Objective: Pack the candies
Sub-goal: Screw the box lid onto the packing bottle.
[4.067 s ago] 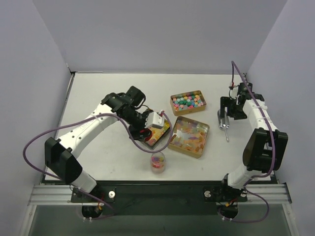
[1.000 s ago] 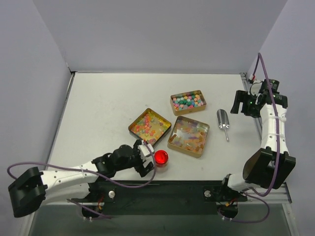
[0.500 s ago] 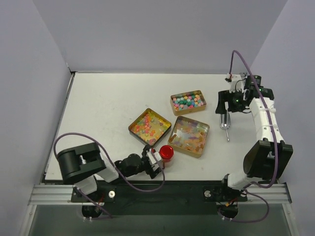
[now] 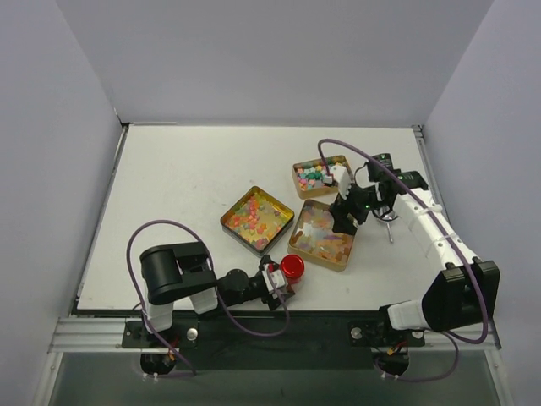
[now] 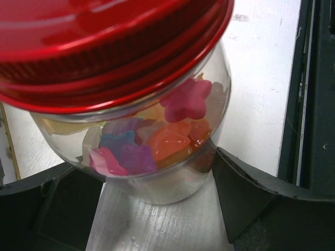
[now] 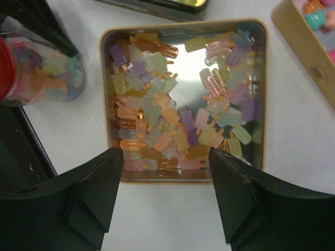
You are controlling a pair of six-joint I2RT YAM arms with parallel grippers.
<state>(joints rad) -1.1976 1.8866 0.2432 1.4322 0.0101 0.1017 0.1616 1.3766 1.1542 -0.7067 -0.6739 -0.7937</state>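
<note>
A clear jar (image 5: 157,141) with a red lid (image 4: 292,267) holds candies (image 5: 172,120) and sits near the table's front edge. My left gripper (image 4: 283,282) lies low beside it, open around the jar (image 4: 291,272), with a finger on each side in the left wrist view. More candies fill three gold tins: the left tin (image 4: 257,216), the middle tin (image 4: 324,234) and the back tin (image 4: 321,176). My right gripper (image 6: 166,154) hangs open and holds nothing. It is over the back part of the middle tin (image 6: 186,178), which holds popsicle-shaped candies (image 6: 178,110).
A metal scoop (image 4: 390,232) lies right of the middle tin, partly hidden behind my right arm. A black rail runs along the front edge (image 4: 338,326). The grey walls close in on the left, back and right. My left arm's cable loops over the front left of the table (image 4: 144,241).
My right arm has swung in from the back right, away from the scoop, to hover over the middle tin. The left arm has folded lower, and the jar has shifted slightly right.
</note>
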